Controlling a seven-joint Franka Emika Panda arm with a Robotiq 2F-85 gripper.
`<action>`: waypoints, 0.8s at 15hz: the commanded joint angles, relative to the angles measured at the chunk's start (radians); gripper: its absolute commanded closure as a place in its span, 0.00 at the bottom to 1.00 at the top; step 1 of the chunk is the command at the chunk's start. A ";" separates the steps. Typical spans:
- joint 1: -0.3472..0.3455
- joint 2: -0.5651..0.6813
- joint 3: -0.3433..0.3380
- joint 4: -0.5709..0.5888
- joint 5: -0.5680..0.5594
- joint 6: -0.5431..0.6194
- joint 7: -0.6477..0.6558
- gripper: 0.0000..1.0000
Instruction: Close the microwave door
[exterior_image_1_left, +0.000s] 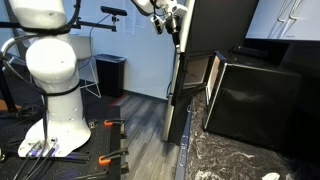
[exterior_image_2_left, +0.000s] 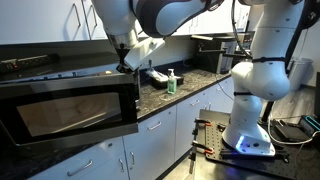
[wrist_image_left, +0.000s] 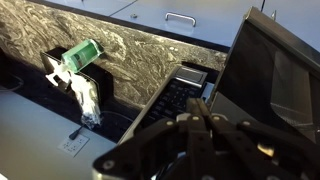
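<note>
The microwave (exterior_image_1_left: 258, 100) is a matte black box on the granite counter; it also shows in an exterior view (exterior_image_2_left: 40, 78). The microwave door (exterior_image_2_left: 70, 112), black-framed with a dark glass window, stands swung out from the face; it also shows in an exterior view (exterior_image_1_left: 196, 78) and at the right of the wrist view (wrist_image_left: 272, 65). My gripper (exterior_image_2_left: 131, 60) is shut and empty, close to the door's upper free corner. It shows high up in an exterior view (exterior_image_1_left: 171, 22). In the wrist view its fingers (wrist_image_left: 200, 118) are pressed together above the keypad (wrist_image_left: 180, 95).
A tall plain black upright panel (exterior_image_1_left: 215, 25) rises behind the microwave. A green soap bottle (exterior_image_2_left: 171, 82) stands on the granite counter (exterior_image_2_left: 195, 88), and shows in the wrist view (wrist_image_left: 80, 55). A black bin (exterior_image_1_left: 111, 73) is on the floor. The robot base (exterior_image_1_left: 55, 100) stands nearby.
</note>
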 joint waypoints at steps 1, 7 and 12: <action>-0.026 0.013 0.008 -0.003 -0.042 0.062 0.001 1.00; -0.051 0.058 -0.007 0.026 -0.088 0.079 -0.012 1.00; -0.055 0.029 -0.005 0.008 -0.083 0.023 -0.002 0.99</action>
